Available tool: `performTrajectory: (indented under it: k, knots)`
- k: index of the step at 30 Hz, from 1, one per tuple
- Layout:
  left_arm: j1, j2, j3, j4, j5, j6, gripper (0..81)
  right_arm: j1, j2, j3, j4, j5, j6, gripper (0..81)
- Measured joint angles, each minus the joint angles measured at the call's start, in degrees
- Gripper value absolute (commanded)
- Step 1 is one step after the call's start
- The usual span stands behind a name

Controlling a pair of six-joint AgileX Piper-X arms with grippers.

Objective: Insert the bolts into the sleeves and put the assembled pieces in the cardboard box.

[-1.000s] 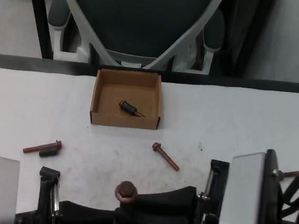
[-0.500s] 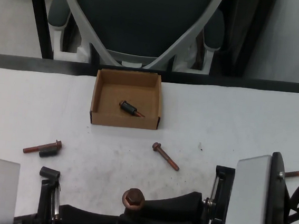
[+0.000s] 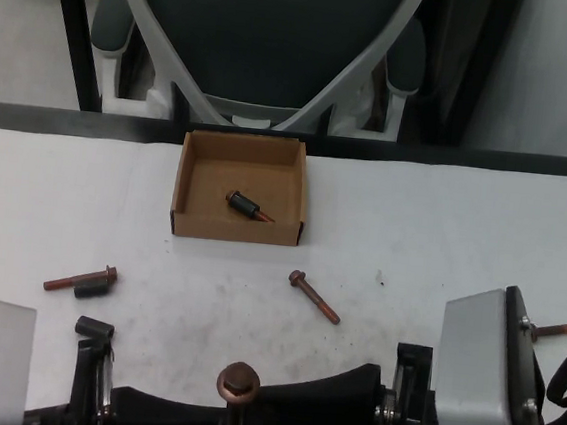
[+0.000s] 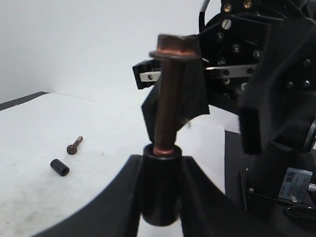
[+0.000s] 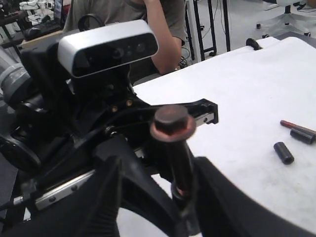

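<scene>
My left gripper [image 4: 160, 167] is shut on a black sleeve [image 4: 160, 197] held upright. A copper bolt [image 4: 169, 98] stands in the sleeve's mouth, most of its shaft still above it. My right gripper [image 5: 180, 190] is opening around that bolt [image 5: 171, 124] below its head. In the high view the bolt's head [image 3: 238, 381] shows at the near edge between both arms. The cardboard box [image 3: 187, 225] sits at the bench's far middle with one assembled piece [image 3: 249, 207] inside.
A loose bolt [image 3: 314, 296] lies mid-bench in front of the box. Another bolt [image 3: 78, 279] and a sleeve [image 3: 90, 291] lie at the left. A further bolt [image 3: 559, 327] lies at the right. An office chair stands behind the bench.
The bolt's head has dropped toward the near edge, drifting right and then back left. The right arm shifted with it. The loose parts and the box have not moved.
</scene>
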Motion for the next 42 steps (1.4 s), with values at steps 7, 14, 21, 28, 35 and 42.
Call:
performTrajectory:
  k: [7, 14, 21, 28, 35, 42]
  knots:
    - [0.60, 0.00, -0.17, -0.27, -2.74, 0.18, 0.8, 0.47, -4.33, 0.00, 8.73, -2.09, 1.78, 33.5]
    - [4.63, 0.00, -0.37, -0.65, -4.36, -0.11, 0.8, 2.49, -9.99, 0.14, 15.99, -1.65, 2.36, 11.9]
    - [9.09, 0.00, -7.66, 12.36, -5.79, -1.55, 0.8, 3.43, -9.71, 0.14, 23.72, 3.94, 2.62, 0.2]
    - [9.45, 0.28, -20.29, 38.70, -13.28, 0.94, 0.8, 3.27, -5.97, 0.14, 28.34, 15.61, 3.61, 0.2]
    - [9.45, 3.32, -28.98, 48.72, -19.90, 1.30, 0.8, -0.68, -1.62, 0.14, 28.35, 16.28, 3.61, 0.2]
    - [10.43, 17.13, -41.61, 55.97, -23.31, 3.33, 0.8, -7.24, 3.29, -0.64, 28.50, 13.24, 3.61, 0.2]
